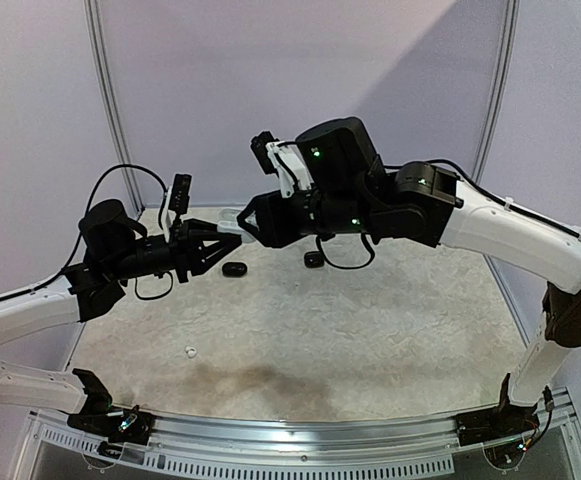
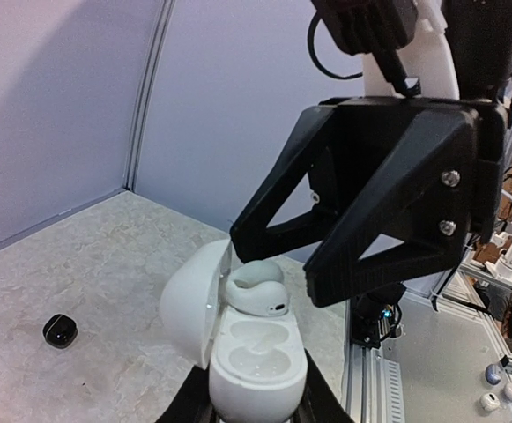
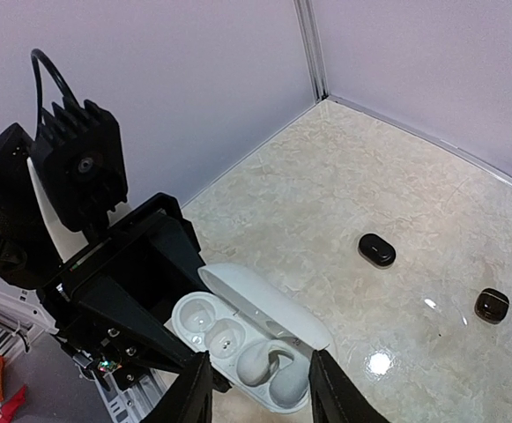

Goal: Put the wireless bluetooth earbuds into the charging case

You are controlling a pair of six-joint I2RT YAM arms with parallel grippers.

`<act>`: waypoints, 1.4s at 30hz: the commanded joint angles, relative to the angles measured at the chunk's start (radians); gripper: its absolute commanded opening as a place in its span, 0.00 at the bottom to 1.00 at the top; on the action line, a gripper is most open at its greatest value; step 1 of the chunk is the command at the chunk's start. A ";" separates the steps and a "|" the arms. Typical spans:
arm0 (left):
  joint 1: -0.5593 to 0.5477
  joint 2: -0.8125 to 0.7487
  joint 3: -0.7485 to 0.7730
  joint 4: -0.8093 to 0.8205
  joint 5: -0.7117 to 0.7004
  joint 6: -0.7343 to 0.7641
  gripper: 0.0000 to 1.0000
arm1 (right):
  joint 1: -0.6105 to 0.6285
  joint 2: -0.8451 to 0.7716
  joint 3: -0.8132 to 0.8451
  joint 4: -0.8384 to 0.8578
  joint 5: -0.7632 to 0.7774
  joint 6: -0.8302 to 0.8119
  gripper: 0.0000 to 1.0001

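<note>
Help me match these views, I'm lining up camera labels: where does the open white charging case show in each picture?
Top external: the charging case is a small white spot left of centre, at the tip of the right gripper.
Left wrist: bottom centre, lid open to the left.
Right wrist: bottom centre, lid on its far side.
Shared landmark: the right gripper, its fingertips at the case in every view.

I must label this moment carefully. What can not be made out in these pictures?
- Top view: the left pincer and right pincer mostly hide the charging case.
- Top view: white speck, too small to identify.
</note>
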 commanded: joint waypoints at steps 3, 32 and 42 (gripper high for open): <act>-0.004 -0.011 -0.014 0.002 -0.001 0.016 0.00 | -0.004 0.020 -0.016 -0.014 0.022 0.000 0.35; -0.004 -0.012 -0.008 0.006 -0.010 0.042 0.00 | -0.008 0.054 -0.029 -0.029 -0.094 0.039 0.24; -0.005 -0.013 -0.004 0.008 -0.013 0.049 0.00 | -0.007 0.044 -0.065 -0.015 -0.106 0.072 0.20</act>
